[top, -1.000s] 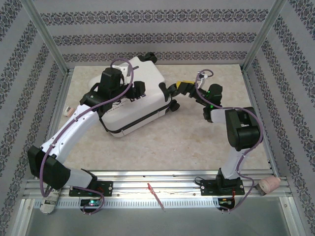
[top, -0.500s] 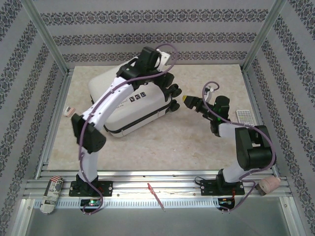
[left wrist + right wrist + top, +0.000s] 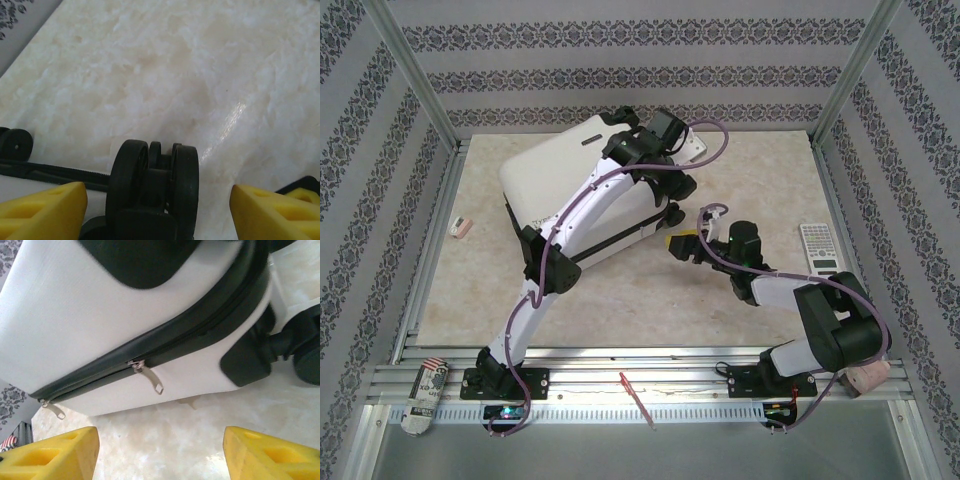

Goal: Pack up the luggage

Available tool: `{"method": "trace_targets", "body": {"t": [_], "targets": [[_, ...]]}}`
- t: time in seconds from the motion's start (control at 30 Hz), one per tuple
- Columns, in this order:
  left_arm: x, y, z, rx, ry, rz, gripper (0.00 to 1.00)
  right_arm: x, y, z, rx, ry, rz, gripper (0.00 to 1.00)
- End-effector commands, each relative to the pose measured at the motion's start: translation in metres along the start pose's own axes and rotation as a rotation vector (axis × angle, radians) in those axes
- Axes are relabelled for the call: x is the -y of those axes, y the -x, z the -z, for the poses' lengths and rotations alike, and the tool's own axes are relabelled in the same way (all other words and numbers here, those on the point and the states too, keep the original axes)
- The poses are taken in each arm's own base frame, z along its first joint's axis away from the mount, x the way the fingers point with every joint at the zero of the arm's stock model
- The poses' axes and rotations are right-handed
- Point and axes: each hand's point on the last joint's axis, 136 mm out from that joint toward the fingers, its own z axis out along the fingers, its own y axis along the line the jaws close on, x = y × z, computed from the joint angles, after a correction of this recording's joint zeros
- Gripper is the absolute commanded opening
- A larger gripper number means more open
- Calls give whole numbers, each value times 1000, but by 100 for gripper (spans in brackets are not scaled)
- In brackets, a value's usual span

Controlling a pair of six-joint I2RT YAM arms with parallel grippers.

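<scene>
The luggage (image 3: 552,180), a small white hard-shell suitcase, lies flat at the back left of the table with its lid down. My left arm reaches across it, and the left gripper (image 3: 157,215) stands open astride a black double wheel (image 3: 155,180), both yellow fingers (image 3: 42,210) apart from it. My right gripper (image 3: 160,455) is open and empty, low over the table beside the case's side (image 3: 100,325). A metal zipper pull (image 3: 150,377) hangs from the black zipper band just ahead of it. A second pull (image 3: 54,410) hangs further left.
A white remote (image 3: 817,248) lies at the right edge of the table, and a small pink-white item (image 3: 463,227) at the left. A can (image 3: 425,395), a red tool (image 3: 635,393) and a pink roll (image 3: 865,377) rest on the front rail.
My left arm has swung across the case from its left side to the wheels on the right. My right gripper has come nearer and lower beside the case, its jaws a little narrower.
</scene>
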Motion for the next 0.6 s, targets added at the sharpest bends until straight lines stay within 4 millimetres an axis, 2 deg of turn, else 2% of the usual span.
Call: {"method": "trace_targets", "body": {"t": [0.0, 0.13, 0.4, 0.57], "targets": [[7, -7, -7, -33, -1, -54, 76, -7, -5, -6, -6, 18, 52, 66], [5, -15, -20, -70, 27, -68, 76, -13, -13, -12, -27, 26, 74, 65], [14, -22, -34, -99, 4, -102, 71, -18, -21, -15, -46, 22, 111, 62], [13, -30, -40, -128, 16, -120, 57, -19, -23, -16, -52, 20, 127, 61]]}}
